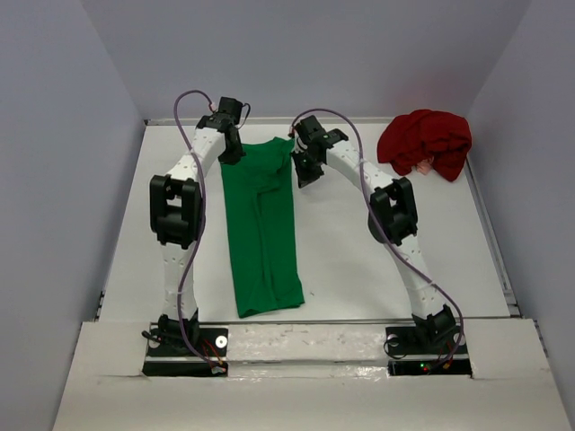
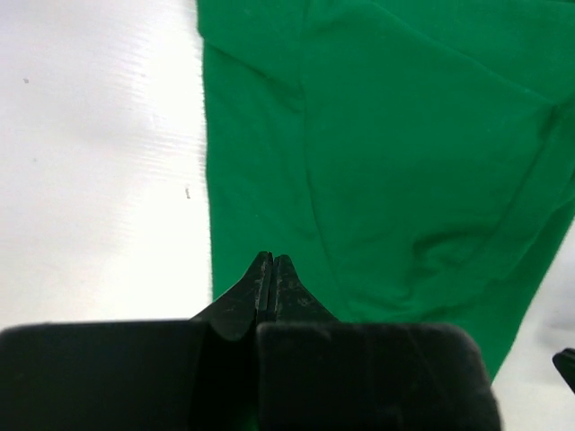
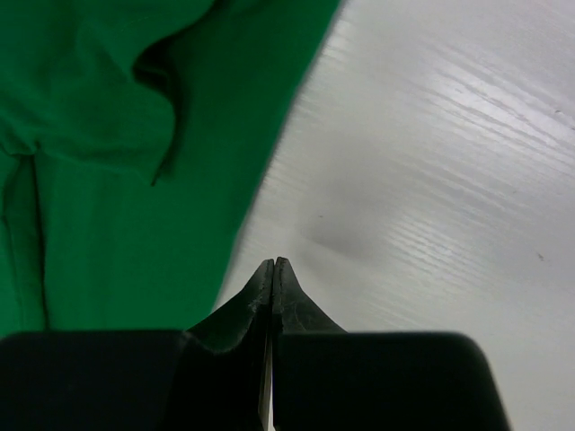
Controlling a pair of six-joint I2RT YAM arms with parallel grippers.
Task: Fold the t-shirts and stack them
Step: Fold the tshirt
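Note:
The green t-shirt (image 1: 262, 229) lies on the white table as a long narrow strip running from the far middle toward the near edge. The dark red t-shirt (image 1: 425, 142) sits crumpled in a heap at the far right corner. My left gripper (image 1: 231, 153) hovers over the strip's far left corner, jaws shut and empty; its wrist view shows the green cloth (image 2: 395, 153) below the closed tips (image 2: 271, 260). My right gripper (image 1: 305, 171) is at the strip's far right edge, shut with nothing held; its closed tips (image 3: 273, 263) hang over bare table beside the green cloth (image 3: 135, 180).
Grey walls enclose the table on three sides. A raised rail (image 1: 490, 233) runs along the right edge and a white ledge (image 1: 305, 341) spans the near edge between the arm bases. Bare table (image 1: 359, 269) lies right of the green strip.

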